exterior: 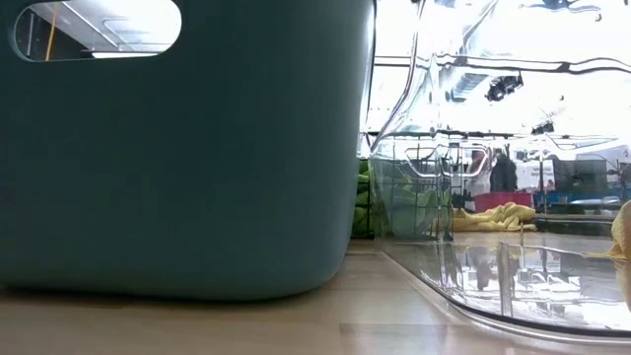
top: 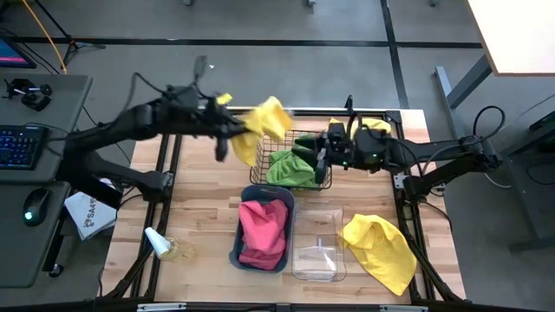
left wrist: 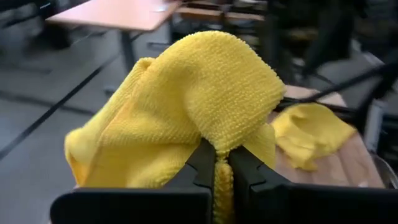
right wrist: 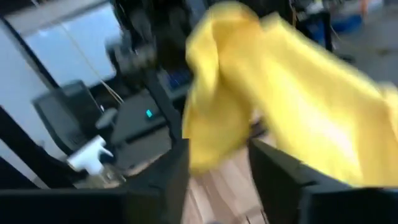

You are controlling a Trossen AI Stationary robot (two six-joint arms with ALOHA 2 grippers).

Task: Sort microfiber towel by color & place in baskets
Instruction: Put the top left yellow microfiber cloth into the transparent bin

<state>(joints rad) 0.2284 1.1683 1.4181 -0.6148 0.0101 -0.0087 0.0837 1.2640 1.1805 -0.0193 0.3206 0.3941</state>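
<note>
Left gripper (left wrist: 216, 167) pinching a yellow towel (left wrist: 186, 109) between its pressed-together fingers (left wrist: 200, 163), holding it in the air over the far edge of the table (top: 199, 217), just beside the black wire basket (top: 323, 180). Cloth hanging in loose folds below the grip, blurred in the high view.

Right gripper (right wrist: 214, 168) hovering over the far side of the wire basket, fingers spread apart, pointing toward the same lifted yellow towel, nothing between them.

Lying in the wire basket, a green towel (top: 290, 169). Sitting just in front of it, a teal bin (top: 238, 247) holding a pink towel (top: 263, 232), and beside that a clear bin (top: 319, 251). Resting on the table at the clear bin's right, touching it, a second yellow towel (top: 381, 250). Lying at the far edge behind the right arm, a third yellow towel (top: 371, 125). Standing near the left front corner, a spray bottle (top: 160, 243).
</note>
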